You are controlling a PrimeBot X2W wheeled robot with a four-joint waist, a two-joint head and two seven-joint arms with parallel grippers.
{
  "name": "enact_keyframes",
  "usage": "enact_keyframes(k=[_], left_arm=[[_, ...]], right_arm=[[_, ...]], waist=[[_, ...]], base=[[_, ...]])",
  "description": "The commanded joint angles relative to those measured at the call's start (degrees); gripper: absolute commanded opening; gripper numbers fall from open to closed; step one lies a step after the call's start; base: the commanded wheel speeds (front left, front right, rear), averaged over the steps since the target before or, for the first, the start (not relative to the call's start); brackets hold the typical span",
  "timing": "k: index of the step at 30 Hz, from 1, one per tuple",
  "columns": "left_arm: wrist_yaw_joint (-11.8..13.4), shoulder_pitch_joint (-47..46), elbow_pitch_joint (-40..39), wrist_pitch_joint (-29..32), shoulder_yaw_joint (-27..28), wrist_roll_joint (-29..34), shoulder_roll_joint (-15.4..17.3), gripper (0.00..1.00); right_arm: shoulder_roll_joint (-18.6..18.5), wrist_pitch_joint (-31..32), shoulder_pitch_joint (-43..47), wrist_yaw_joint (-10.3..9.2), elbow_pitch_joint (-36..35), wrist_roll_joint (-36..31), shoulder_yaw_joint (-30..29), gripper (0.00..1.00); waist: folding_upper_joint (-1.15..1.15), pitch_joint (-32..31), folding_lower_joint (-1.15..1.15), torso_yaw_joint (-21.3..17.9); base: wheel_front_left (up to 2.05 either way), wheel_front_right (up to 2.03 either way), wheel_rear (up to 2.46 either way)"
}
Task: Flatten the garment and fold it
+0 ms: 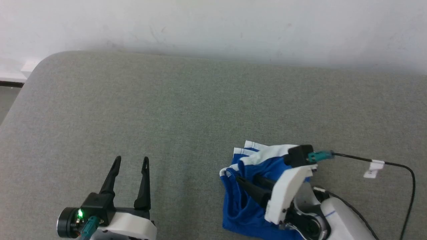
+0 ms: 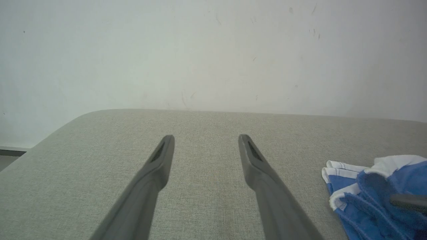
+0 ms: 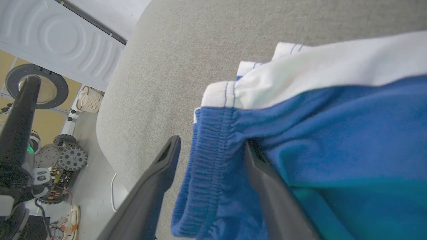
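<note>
The garment (image 1: 240,206) is a folded royal-blue bundle with white trim, lying at the near right of the grey padded surface (image 1: 186,106). My right gripper (image 1: 247,179) reaches into it, jaws apart. In the right wrist view the elastic waistband (image 3: 213,146) hangs between the two fingers of the right gripper (image 3: 211,141), and one finger (image 3: 267,180) lies against the blue cloth. My left gripper (image 1: 131,159) is open and empty over bare surface at the near left. The left wrist view shows the left gripper (image 2: 206,137) well left of the garment (image 2: 367,190).
A black cable (image 1: 393,165) with a white tag loops off my right wrist. A pale wall (image 1: 213,26) runs behind the surface, whose far-left corner (image 1: 46,60) is rounded. Beyond that edge, on the floor, stand a wheeled machine (image 3: 63,156) and a basket (image 3: 88,100).
</note>
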Motion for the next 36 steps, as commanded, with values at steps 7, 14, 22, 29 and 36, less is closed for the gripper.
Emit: enact_keyframes(k=[7,14,22,29,36], left_arm=[[0.1,0.6,0.5,-0.3,0.7,-0.1,0.0,1.00],[0.7,1.4,0.7,-0.3,1.5,-0.6,0.0,1.00],[1.0,2.2,0.5,-0.3,2.2,-1.0,0.2,1.00],[1.5,2.3,0.8,-0.3,3.0,-1.4,0.3,1.00],[1.0,1.0,1.7,-0.3,3.0,-1.4,0.0,1.00]], right_arm=[[-6.2,-14.2,-3.5,-0.04,-6.8,-15.1,7.7,1.00],[-7.8,-25.1,2.4,-0.04,-13.5,-27.0,-0.8,1.00],[-4.5,-29.4,14.1,-0.04,-24.4,-34.1,-18.2,1.00],[-1.3,-18.4,19.6,-0.04,-23.8,-30.5,-29.9,1.00],[-0.1,4.0,16.0,-0.04,-12.2,-13.2,-33.7,1.00]], waist=[[0.00,-1.3,-0.01,-1.9],[0.00,-2.7,-0.01,-4.5],[0.00,-3.1,-0.01,-6.5],[0.00,-2.6,-0.01,-7.8],[0.00,-1.7,-0.01,-6.4]], base=[[0.00,0.00,0.00],[0.00,0.00,0.00],[0.00,0.00,0.00],[0.00,0.00,0.00],[0.00,0.00,0.00]])
